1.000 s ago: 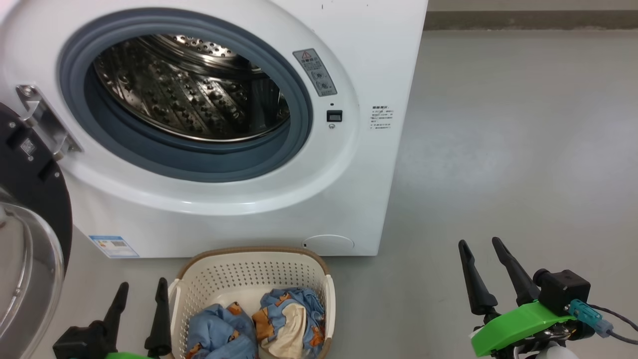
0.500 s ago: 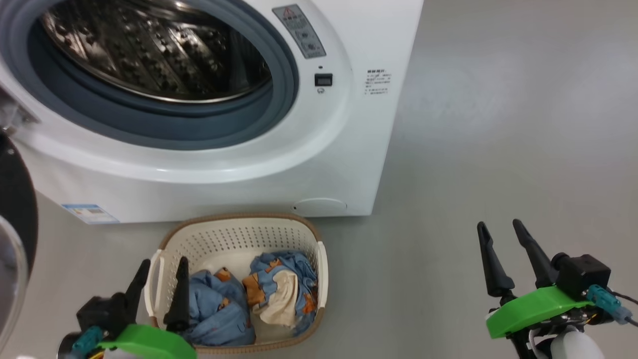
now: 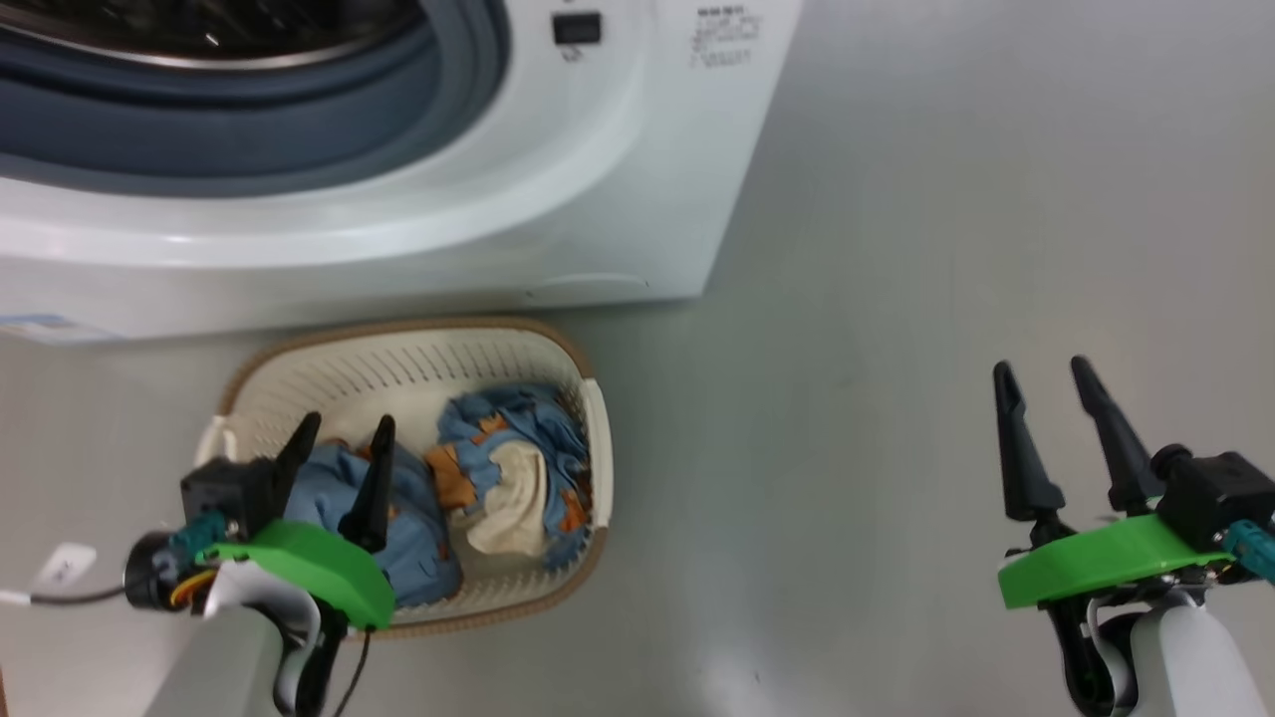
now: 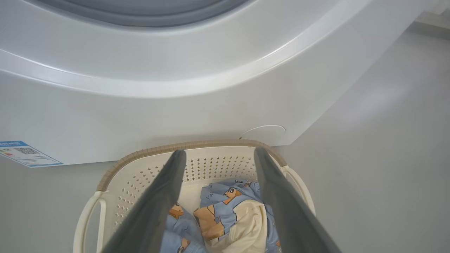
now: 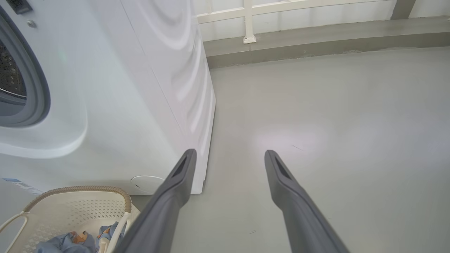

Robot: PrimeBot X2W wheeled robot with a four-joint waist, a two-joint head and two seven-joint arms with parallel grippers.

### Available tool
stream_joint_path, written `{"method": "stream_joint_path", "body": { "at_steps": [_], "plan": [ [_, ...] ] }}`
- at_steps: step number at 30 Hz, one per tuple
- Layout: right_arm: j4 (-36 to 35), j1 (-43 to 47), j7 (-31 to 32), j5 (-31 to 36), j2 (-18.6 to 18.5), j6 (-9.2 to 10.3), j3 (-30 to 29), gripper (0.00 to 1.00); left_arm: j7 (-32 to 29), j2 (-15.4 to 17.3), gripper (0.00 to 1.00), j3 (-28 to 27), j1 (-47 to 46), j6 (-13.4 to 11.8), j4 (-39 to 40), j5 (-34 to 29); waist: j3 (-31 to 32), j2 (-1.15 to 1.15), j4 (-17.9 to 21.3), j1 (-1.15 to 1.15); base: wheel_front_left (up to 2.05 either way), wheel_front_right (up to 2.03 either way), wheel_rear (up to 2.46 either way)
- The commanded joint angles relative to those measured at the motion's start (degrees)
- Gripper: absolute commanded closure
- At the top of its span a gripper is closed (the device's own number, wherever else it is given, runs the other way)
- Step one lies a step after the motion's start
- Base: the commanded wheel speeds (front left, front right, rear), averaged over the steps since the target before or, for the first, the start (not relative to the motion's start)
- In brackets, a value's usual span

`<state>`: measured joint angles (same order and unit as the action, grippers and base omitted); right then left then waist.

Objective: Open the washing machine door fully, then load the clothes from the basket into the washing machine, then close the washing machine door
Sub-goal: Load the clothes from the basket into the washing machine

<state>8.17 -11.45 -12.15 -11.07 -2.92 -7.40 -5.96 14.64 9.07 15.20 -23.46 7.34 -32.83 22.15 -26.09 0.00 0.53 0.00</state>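
Nearest, at seven o'clock in the head view, the left gripper (image 3: 349, 419) hangs over the left half of the basket (image 3: 398, 363). Its two dark fingers are spread wide with nothing pinched between them; I cannot tell whether the tips touch cloth. At four o'clock the right gripper (image 3: 1041, 364) is just as widely spread and empty above the bare grey floor (image 3: 877, 299), well apart from the basket.

The basket sits on the floor just in front of the washing machine (image 3: 618, 169). The clothes (image 3: 513, 458) lie inside it. One blue bundle is under the left fingers, and another at three o'clock from it shows orange-brown figures and a cream lining.

Beyond, from ten to twelve o'clock, the machine's white front rises, with the grey-blue gasket (image 3: 249, 129) at eleven. In the left wrist view a blue label sticker (image 4: 24, 154) sits low on the front at eight o'clock. The right wrist view shows perforated drum (image 5: 10, 75) at nine o'clock and, farthest off, a white railing (image 5: 249, 21) at twelve.
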Motion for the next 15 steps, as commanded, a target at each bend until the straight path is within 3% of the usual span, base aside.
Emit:
{"method": "stream_joint_path", "body": {
  "at_steps": [1, 8, 15],
  "plan": [
    [-1.7, -0.6, -0.5, -0.3, 0.0, -0.09, 1.1, 0.0, 0.4, 2.1, 0.0, -1.0, -1.8, 0.1, -0.7, 0.6, -6.7, 0.0, 3.6, 0.0, 0.0, 0.0, 0.0],
    [-2.2, -2.0, -1.7, -1.7, 0.0, -0.09, 1.9, 0.0, 0.4, 3.7, 0.0, 5.7, -9.6, 0.1, -13.1, 7.6, -12.4, 0.0, 6.6, 0.0, 0.0, 0.0, 0.0],
    [-2.0, -3.1, -2.5, -2.7, 0.0, -0.09, 2.9, 0.0, -1.9, 5.8, 0.0, 13.4, -14.2, 0.1, -18.1, 16.8, -16.5, 0.0, 9.5, 0.0, 0.0, 0.0, 0.0]
  ]
}}
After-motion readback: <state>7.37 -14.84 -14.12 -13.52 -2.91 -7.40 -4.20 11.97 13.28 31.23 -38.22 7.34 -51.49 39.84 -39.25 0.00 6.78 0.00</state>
